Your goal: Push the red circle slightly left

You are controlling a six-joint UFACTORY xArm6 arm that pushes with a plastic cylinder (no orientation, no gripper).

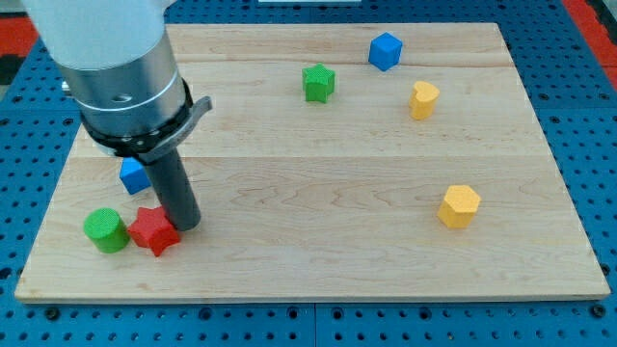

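Note:
No red circle shows in the camera view. The only red block is a red star [154, 230] near the board's bottom left. My tip [187, 225] rests on the board, touching or almost touching the star's right side. A green circle [105, 229] sits just left of the red star. A blue block [133, 175] lies above them, partly hidden behind the rod and the arm's body.
A green star [318, 82] and a blue cube [385, 51] sit near the top middle. A yellow block [423, 99] is at the upper right and a yellow hexagon [459, 205] at the right. The wooden board [318, 260] lies on a blue perforated table.

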